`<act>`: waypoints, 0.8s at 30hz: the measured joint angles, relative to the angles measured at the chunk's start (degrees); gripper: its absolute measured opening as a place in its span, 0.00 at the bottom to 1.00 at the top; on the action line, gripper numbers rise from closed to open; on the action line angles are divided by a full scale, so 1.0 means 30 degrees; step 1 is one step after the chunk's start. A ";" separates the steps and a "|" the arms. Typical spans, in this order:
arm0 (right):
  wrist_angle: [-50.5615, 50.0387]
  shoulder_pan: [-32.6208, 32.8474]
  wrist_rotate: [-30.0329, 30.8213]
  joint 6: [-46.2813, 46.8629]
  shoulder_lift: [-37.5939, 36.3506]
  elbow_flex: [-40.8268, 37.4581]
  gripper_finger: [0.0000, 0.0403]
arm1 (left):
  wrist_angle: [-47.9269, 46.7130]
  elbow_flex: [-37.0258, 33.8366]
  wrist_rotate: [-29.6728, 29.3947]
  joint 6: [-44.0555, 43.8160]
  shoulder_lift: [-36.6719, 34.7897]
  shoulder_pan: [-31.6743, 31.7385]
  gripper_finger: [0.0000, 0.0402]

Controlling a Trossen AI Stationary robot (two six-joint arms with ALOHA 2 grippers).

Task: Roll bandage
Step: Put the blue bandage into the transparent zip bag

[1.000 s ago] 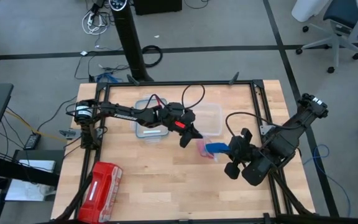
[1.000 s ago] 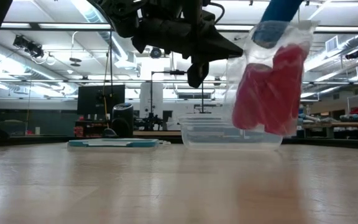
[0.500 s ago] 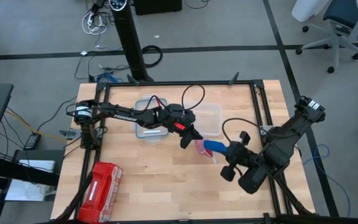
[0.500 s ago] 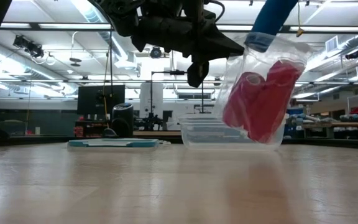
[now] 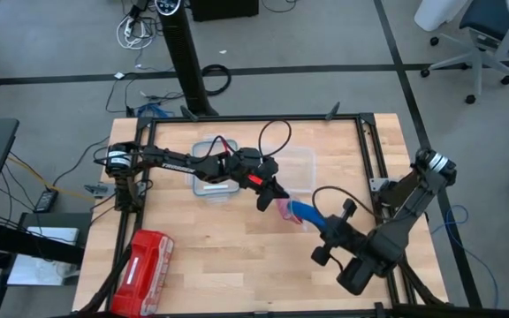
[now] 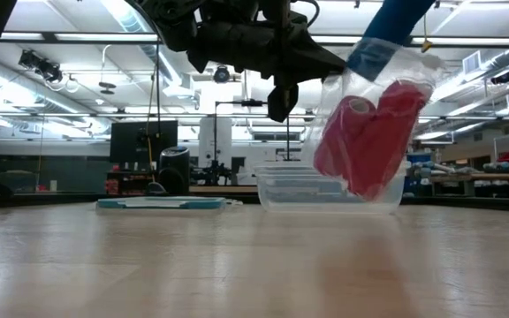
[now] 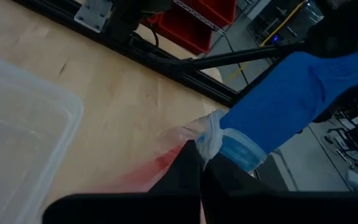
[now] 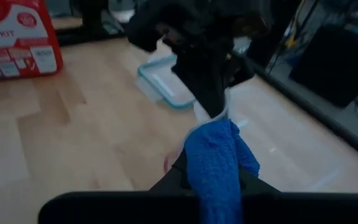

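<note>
gripping stretchy blue bandage (image 5: pixel 306 211), right end effector (image 8: pixel 211 163); left end effector (image 7: pixel 194 163) pinching crinkly clear bag (image 6: pixel 374 132)

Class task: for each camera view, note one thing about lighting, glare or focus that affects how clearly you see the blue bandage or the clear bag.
Low view: ceiling lights backlight the clear bag, arm silhouetted. Left wrist view: bandage fairly sharp, left gripper a dark blur. Right wrist view: soft throughout, bandage blurred. High view: even light, no glare.
</note>
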 joint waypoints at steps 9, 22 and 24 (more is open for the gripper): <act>-0.0216 0.0209 0.1089 0.1864 0.1536 -0.0058 0.00 | 0.0086 0.0000 0.0030 0.0000 0.0000 0.0000 0.00; -0.1251 -0.0635 0.1821 0.3182 0.3797 -0.0058 0.00 | -0.0686 -0.0007 0.0347 0.0301 0.0000 0.0000 0.00; -0.1281 -0.0651 0.2464 0.3182 0.3835 -0.0080 0.00 | -0.0893 -0.0007 0.0332 0.0483 0.0000 0.0001 0.00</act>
